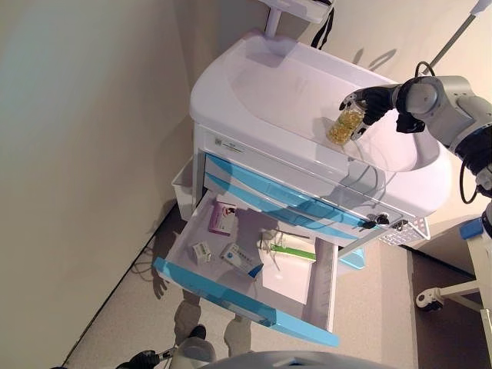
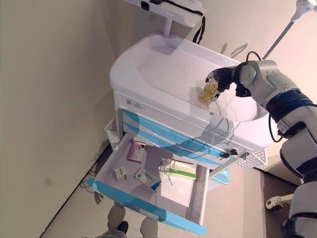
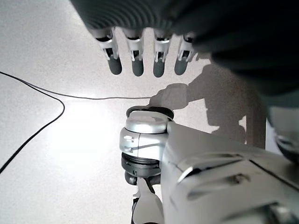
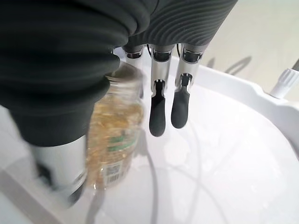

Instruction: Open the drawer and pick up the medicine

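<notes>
A clear medicine bottle [image 1: 346,123] full of yellow capsules is tilted just over the white cart top [image 1: 269,84], near its right front rim. My right hand [image 1: 373,101] is opening at the bottle's upper end. In the right wrist view the bottle [image 4: 114,135] sits beside the thumb while two fingers [image 4: 159,107] stay straight. Below, the lowest drawer [image 1: 231,301] with a blue front is pulled out. My left hand [image 3: 135,60] hangs low over the floor, open and holding nothing.
Inside the drawer lie a purple box [image 1: 224,217], a small white box [image 1: 201,252], a blue-and-white box [image 1: 241,260], a green-striped box [image 1: 292,250] and a white sheet [image 1: 288,280]. Two shut blue drawers [image 1: 261,188] sit above. A wall [image 1: 84,154] stands close on the left.
</notes>
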Available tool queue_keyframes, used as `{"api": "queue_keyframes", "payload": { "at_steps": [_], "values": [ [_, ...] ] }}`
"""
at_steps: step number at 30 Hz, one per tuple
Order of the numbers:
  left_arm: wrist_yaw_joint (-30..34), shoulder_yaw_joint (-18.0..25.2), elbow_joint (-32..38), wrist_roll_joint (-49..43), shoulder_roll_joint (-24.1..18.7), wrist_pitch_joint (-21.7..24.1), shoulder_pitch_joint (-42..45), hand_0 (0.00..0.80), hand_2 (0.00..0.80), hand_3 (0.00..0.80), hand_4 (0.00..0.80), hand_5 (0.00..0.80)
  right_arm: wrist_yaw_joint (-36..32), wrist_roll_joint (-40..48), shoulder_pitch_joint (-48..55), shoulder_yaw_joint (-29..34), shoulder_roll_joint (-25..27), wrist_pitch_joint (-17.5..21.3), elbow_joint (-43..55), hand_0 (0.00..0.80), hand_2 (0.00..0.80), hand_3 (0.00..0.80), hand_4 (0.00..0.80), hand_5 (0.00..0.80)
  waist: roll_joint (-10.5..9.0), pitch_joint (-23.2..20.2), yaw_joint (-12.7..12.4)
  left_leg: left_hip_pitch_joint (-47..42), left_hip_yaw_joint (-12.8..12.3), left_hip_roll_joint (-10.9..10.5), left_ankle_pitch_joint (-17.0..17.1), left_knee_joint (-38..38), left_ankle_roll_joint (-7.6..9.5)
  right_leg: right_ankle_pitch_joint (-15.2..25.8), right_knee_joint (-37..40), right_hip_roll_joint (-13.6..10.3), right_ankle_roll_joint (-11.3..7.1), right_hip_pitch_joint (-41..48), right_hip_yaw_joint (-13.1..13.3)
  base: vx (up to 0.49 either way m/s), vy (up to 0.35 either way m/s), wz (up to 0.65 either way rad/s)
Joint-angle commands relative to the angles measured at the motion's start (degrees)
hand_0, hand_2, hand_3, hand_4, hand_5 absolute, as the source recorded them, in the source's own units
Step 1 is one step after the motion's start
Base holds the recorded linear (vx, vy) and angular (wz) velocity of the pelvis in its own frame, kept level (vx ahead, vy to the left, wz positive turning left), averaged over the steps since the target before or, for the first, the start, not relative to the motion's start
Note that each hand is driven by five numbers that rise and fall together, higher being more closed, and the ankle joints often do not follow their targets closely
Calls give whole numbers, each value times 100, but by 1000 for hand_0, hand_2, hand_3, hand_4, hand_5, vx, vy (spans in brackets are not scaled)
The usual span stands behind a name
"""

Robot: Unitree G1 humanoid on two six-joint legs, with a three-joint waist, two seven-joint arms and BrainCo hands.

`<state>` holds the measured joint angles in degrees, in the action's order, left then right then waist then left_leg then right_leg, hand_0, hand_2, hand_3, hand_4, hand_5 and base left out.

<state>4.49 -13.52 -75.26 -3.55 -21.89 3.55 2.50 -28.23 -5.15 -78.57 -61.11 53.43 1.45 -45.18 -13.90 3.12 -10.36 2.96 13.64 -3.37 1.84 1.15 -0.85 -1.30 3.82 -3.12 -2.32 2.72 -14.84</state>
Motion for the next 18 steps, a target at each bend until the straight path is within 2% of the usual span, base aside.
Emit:
{"api": "queue_keyframes", "payload": {
  "at_steps": [1, 18],
  "values": [
    [14, -77, -184, -70, 96, 9, -120, 0, 0, 0, 0, 0, 137, -193, -192, 141, -45, 59, -309, 0, 0, 0, 0, 0, -100, 96, -59, 40, -112, -100, -208, -203, -51, 141, -626, -123, -302, -332, -40, 0, 0, 0],
    [5, -65, -183, -81, 90, 13, -87, 0, 0, 0, 0, 0, 193, -196, -161, 214, -35, 68, -305, 0, 0, 0, 0, 0, -105, 100, -40, 27, -141, -91, -223, -201, -38, 152, -624, -130, -304, -334, -5, 0, 0, 0]
  ]
}}
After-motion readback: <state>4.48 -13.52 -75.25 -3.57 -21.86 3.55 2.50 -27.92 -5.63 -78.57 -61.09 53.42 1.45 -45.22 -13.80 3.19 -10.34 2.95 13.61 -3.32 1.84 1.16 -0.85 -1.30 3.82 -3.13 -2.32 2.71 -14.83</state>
